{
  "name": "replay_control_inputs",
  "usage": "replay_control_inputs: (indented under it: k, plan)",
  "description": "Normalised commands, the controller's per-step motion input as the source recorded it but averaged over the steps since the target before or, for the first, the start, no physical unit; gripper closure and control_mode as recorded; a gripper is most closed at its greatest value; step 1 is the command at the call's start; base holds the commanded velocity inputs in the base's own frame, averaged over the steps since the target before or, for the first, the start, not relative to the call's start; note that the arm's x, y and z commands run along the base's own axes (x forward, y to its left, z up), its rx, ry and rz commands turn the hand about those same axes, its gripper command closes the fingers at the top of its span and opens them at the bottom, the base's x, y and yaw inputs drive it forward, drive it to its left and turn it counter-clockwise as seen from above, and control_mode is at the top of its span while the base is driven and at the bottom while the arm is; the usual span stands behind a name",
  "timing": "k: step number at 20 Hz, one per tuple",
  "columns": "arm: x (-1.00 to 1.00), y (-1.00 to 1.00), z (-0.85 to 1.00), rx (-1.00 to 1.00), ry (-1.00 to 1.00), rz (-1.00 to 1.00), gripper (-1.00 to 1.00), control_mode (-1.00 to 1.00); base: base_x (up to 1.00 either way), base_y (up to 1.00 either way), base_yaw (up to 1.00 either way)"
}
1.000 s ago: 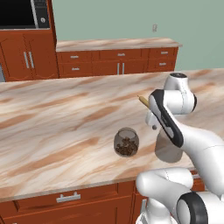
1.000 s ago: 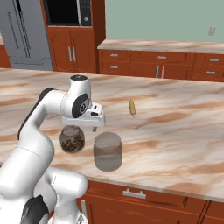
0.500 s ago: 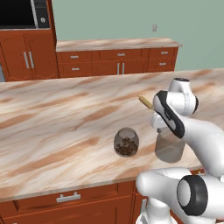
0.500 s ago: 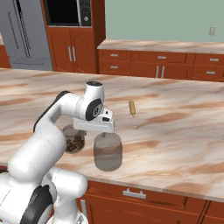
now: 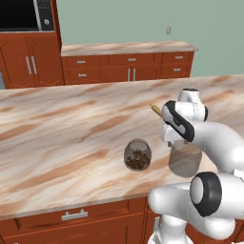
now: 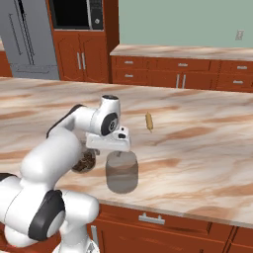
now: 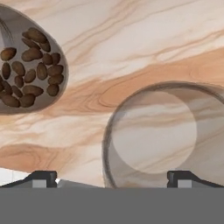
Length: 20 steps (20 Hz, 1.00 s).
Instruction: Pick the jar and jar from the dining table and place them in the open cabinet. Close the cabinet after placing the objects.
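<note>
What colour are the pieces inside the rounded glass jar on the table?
Brown, nut-like pieces fill the rounded jar; the hand view shows them best.

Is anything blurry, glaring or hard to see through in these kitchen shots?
Left base view: sharp, even light, no glare. Right base view: the grey jar is see-through, the table showing through it. Hand view: crisp, the nut jar cut off by the frame edge.

Two jars on dining table (image 5: 66, 138): one rounded nut jar (image 5: 137, 155), one smoky-grey cylinder jar (image 5: 185, 158). One tan stick-like item (image 5: 156, 109) on same top. One robot arm, one gripper (image 6: 109, 145), two finger tips (image 7: 41, 178). One microwave (image 6: 76, 13). One grey fridge (image 6: 24, 39). One wall outlet (image 5: 168, 30).
</note>
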Motion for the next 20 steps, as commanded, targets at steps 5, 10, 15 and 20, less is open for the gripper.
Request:
replay_control_inputs:
  k: [5, 10, 15, 20]
  plan:
    - [0.23, 0.01, -0.4, 0.0, 0.12, 0.01, -1.0, -1.0, 0.0, 0.0, 0.0]
    - [0.22, 0.01, -0.43, 0.0, 0.12, 0.0, -1.0, -1.0, 0.0, 0.0, 0.0]
    - [0.2, 0.03, -0.43, 0.0, 0.1, 0.0, 1.0, -1.0, 0.0, 0.0, 0.0]
    - [0.0, 0.03, 0.0, 0.0, 0.0, 0.0, 1.0, -1.0, 0.0, 0.0, 0.0]
